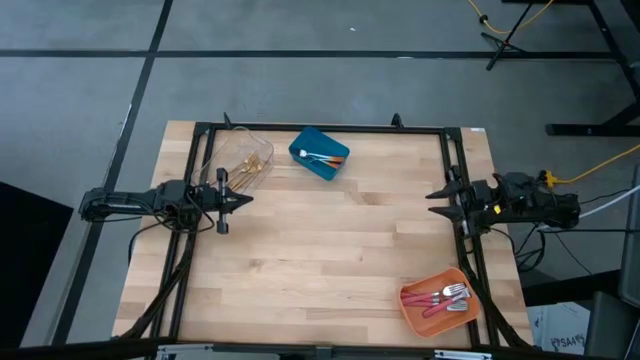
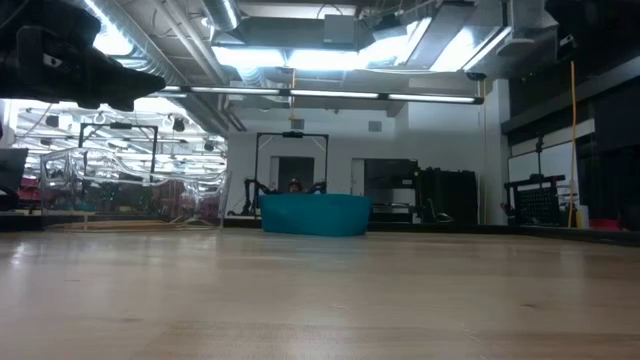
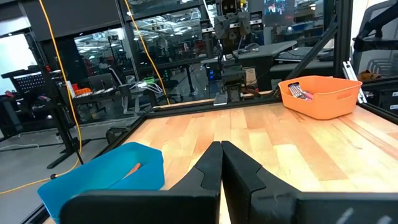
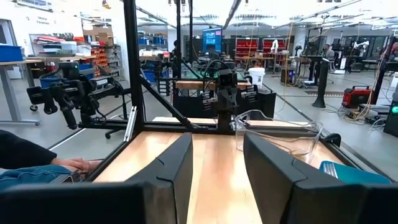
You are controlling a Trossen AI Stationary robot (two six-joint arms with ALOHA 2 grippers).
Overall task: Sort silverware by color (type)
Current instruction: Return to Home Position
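Observation:
All silverware lies in bins. Gold utensils (image 1: 250, 165) rest in the clear bin (image 1: 243, 152), orange-handled ones (image 1: 322, 158) in the blue bin (image 1: 320, 153), and red/pink-handled forks (image 1: 445, 297) in the orange bin (image 1: 438, 302) at the table's near right corner. My left gripper (image 1: 248, 200) hovers shut near the left edge, just on the near side of the clear bin; its wrist view shows the closed fingers (image 3: 221, 149). My right gripper (image 1: 432, 200) hovers open by the right edge, pointing toward the table's middle (image 4: 217, 162). Neither touches anything.
A black frame (image 1: 320, 128) runs along the far, left and right sides of the wooden table (image 1: 330, 250). The low view shows the blue bin (image 2: 315, 213) far off. A person's hand and sleeve (image 4: 37, 165) show beyond the table edge in the right wrist view.

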